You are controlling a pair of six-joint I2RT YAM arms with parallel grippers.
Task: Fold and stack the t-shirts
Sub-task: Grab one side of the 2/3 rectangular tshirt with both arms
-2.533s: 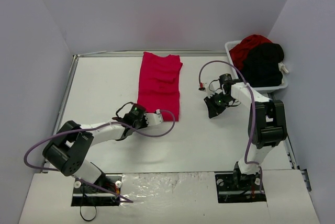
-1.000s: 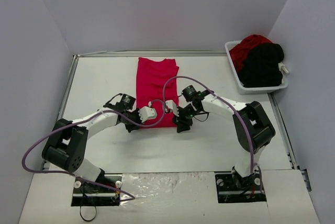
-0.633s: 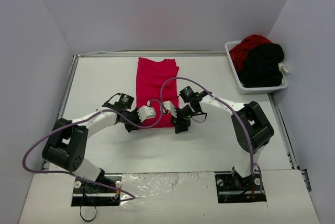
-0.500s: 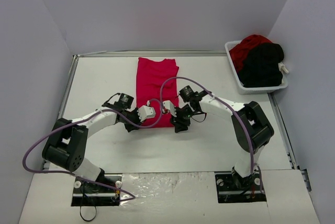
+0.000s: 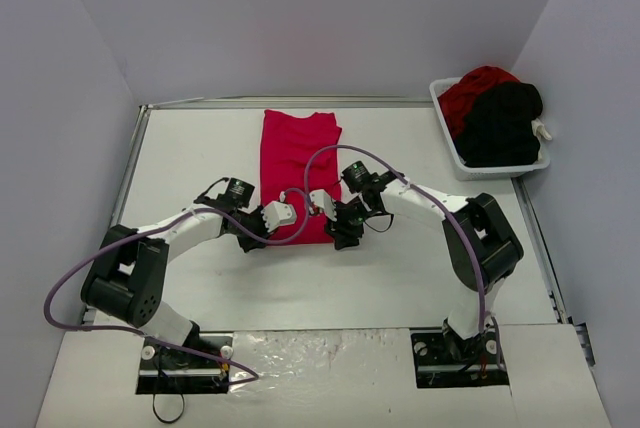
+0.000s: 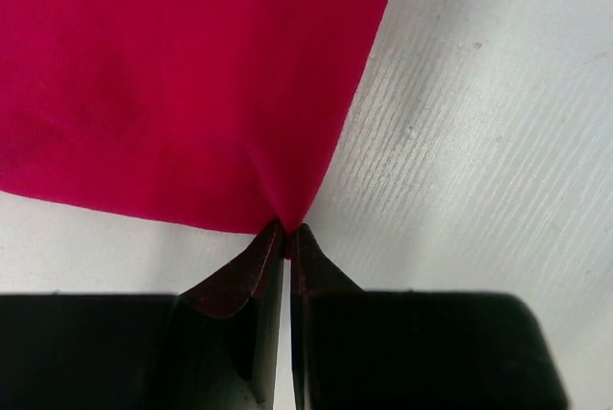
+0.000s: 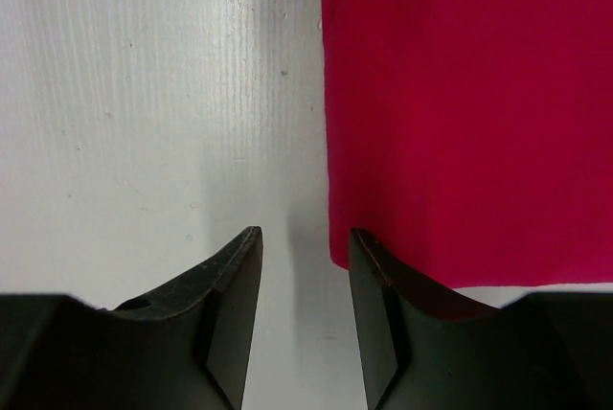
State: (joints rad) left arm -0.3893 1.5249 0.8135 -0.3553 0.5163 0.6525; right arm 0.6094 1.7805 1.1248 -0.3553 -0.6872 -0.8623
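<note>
A bright red t-shirt, folded into a long strip, lies flat on the table from the back toward the middle. My left gripper is shut on its near left corner; the left wrist view shows the red cloth pinched between the closed jaws. My right gripper is open at the near right corner. In the right wrist view one finger is over the shirt's corner and the other over bare table. Another red t-shirt and a black t-shirt are heaped in the basket.
The white plastic basket stands at the back right against the wall. Purple cables loop from both arms over the near end of the shirt. White walls close in the table on three sides.
Both grippers have come in to the shirt's near corners, and the shirt now lies straighter and smoother. In the last second the right gripper edged left to the corner; the left stayed.
</note>
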